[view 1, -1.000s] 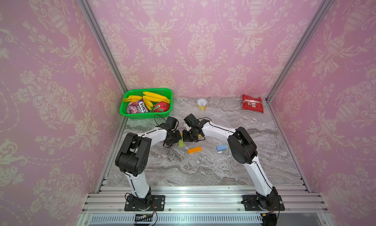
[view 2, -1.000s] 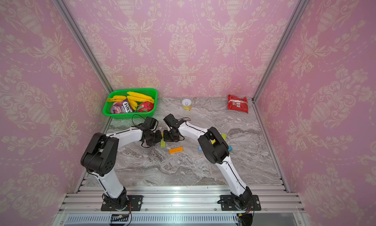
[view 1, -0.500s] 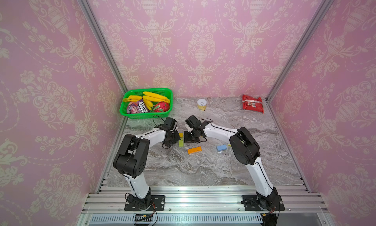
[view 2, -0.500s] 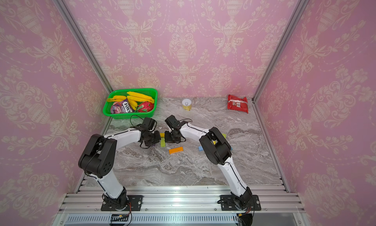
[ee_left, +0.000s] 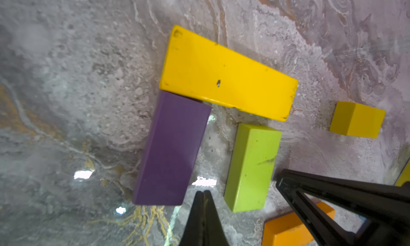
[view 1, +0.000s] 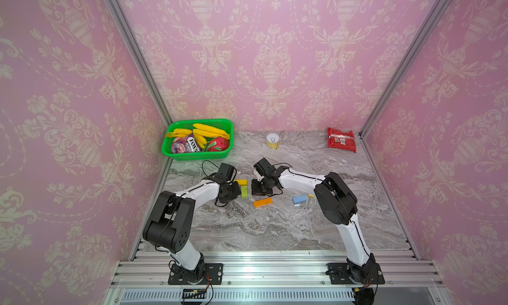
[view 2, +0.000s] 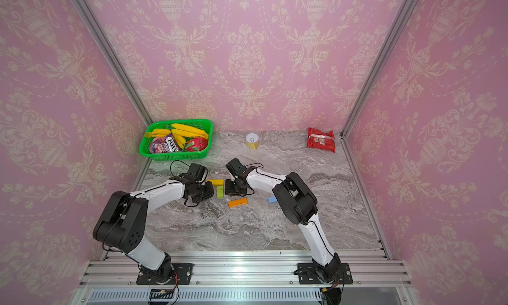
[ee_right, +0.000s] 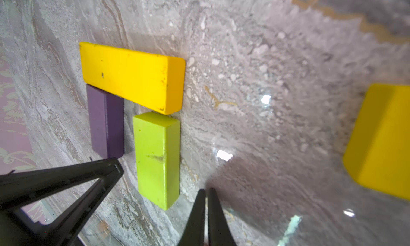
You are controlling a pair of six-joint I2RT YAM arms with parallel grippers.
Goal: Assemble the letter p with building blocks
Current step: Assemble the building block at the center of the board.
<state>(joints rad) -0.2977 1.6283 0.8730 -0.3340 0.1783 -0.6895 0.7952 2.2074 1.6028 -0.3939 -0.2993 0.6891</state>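
The yellow bar (ee_left: 226,75) lies flat on the desk (view 1: 275,229), its edges scuffed. A purple bar (ee_left: 170,149) touches its long side at one end. A lime green bar (ee_left: 251,167) sits just beside that same side at the other end, parallel to the purple one. Only the wrist views show the purple bar; in both top views it is hidden. The top views add an orange bar (view 1: 262,202) and a light blue block (view 1: 299,199), both farther from the yellow bar than the green one. The left gripper (ee_left: 203,192) and right gripper (ee_right: 206,190) are each pressed together, pinching nothing.
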